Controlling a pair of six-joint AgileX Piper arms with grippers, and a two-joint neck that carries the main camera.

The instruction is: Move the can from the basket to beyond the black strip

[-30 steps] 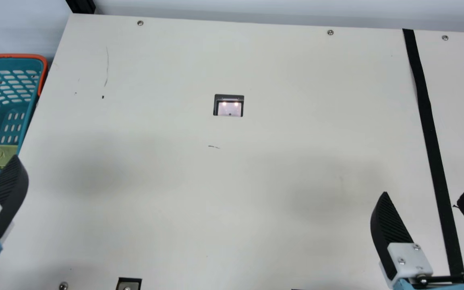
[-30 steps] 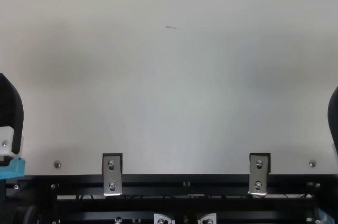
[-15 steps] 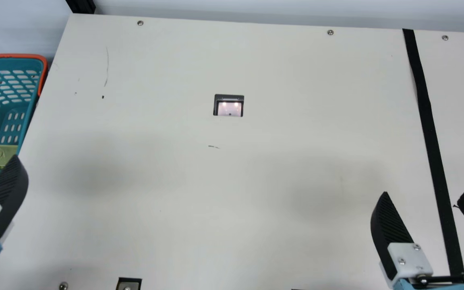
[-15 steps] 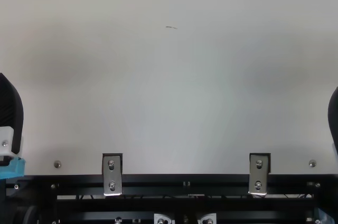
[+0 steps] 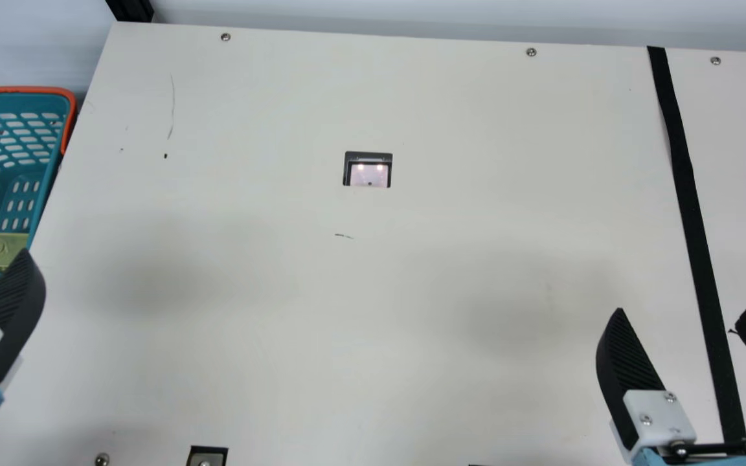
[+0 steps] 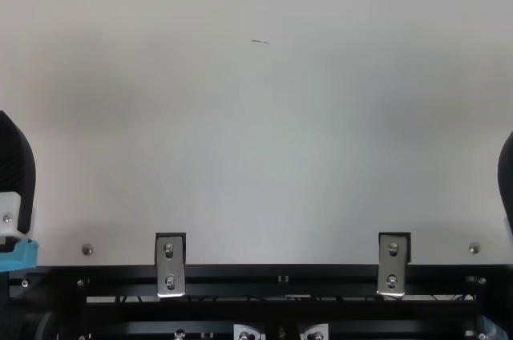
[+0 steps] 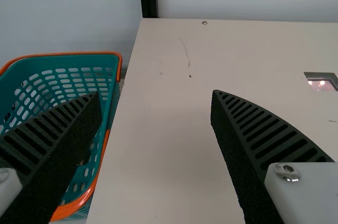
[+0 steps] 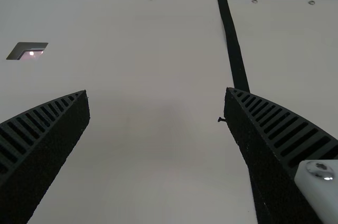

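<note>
Everything matches the earlier frames: both arms hold the same places in the main and top views, and the can and basket have not shifted.

The can (image 5: 0, 250) is in the teal basket (image 5: 17, 100) with the orange handle (image 5: 68, 123), just beside the left edge of the cream counter (image 5: 347, 336). In the main view its yellow-green end with a ring pull shows, partly covered by the basket's side.

The left gripper (image 5: 10, 317) stays at the main view's left edge, one finger overlapping part of the basket there. The left wrist view shows its jaws released and wide apart, with nothing between them.

The right gripper (image 5: 682, 312) keeps its spot at the lower right of the main view. Its jaws are also spread and hold nothing; seen from the neck, one finger appears on each side of the black strip (image 5: 690, 188). The strip lies in the same line as before, running from the counter's far edge towards the robot.

In the top view, a finger of each arm remains at either side, and the two metal brackets (image 6: 170, 266) sit unchanged at the near edge.
</note>
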